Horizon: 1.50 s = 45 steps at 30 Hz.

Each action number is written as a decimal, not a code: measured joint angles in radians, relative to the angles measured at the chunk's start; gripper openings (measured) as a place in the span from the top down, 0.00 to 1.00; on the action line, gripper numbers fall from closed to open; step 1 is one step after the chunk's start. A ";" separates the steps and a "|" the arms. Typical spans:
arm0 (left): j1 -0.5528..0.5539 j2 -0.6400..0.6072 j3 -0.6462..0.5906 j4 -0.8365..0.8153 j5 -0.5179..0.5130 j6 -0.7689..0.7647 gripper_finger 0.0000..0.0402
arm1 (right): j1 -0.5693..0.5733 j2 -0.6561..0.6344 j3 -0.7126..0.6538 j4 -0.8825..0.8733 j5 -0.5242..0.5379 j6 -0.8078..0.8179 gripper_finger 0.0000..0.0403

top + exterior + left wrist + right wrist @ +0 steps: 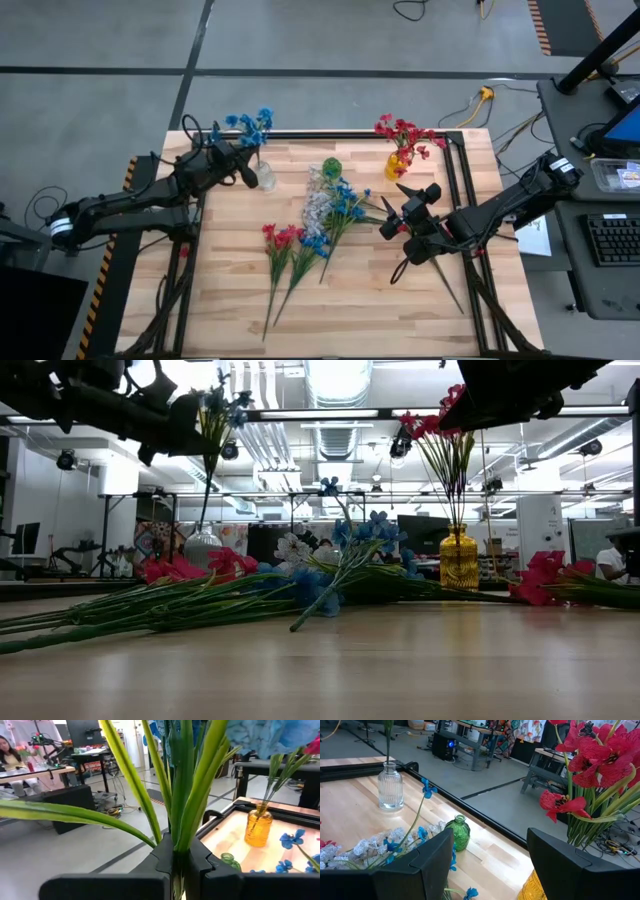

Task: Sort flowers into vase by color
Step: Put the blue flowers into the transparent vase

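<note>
My left gripper (247,163) is shut on a blue flower spray (251,125), held over a clear ribbed vase (266,179) at the far left. Red flowers (405,135) stand in a yellow vase (397,166) at the far right. My right gripper (404,206) hangs open in the air just in front of that vase, with nothing between its fingers (435,862). White (318,205), blue (346,205) and red (280,238) sprays lie flat on the table's middle. My left gripper pinches the blue spray's bundle of green stems and leaves (177,845) between its two fingers. The fingers come level from the table's left and lie across the stems. The spray stands upright, blossoms (280,735) above the fingers. Its lower stem (387,745) reaches down into the clear vase's neck.
A small green vase (331,167) stands between the clear and yellow vases. A loose green stem (450,290) runs out from under my right arm, and red blossoms (545,575) lie on the table at the right. A black frame (455,170) borders the table.
</note>
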 joint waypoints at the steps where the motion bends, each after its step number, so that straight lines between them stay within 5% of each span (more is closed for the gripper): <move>1: 0.000 0.000 0.000 0.001 -0.002 0.000 0.99 | 0.000 0.000 0.000 0.000 0.000 0.000 0.39; 20: -0.002 -0.027 0.000 -0.277 -0.004 -0.153 0.57 | 0.000 0.000 0.000 0.000 -0.008 -0.019 0.39; 28: -0.002 -0.036 0.075 -0.677 -0.003 -0.274 0.38 | 0.000 0.000 0.000 0.000 -0.032 -0.019 0.39; 39: -0.004 -0.036 0.196 -0.947 0.152 -0.499 0.36 | 0.000 0.000 0.000 0.000 -0.104 -0.016 0.39; 45: -0.004 -0.027 0.312 -1.251 0.160 -0.652 0.37 | 0.000 0.000 0.000 0.000 -0.140 -0.016 0.39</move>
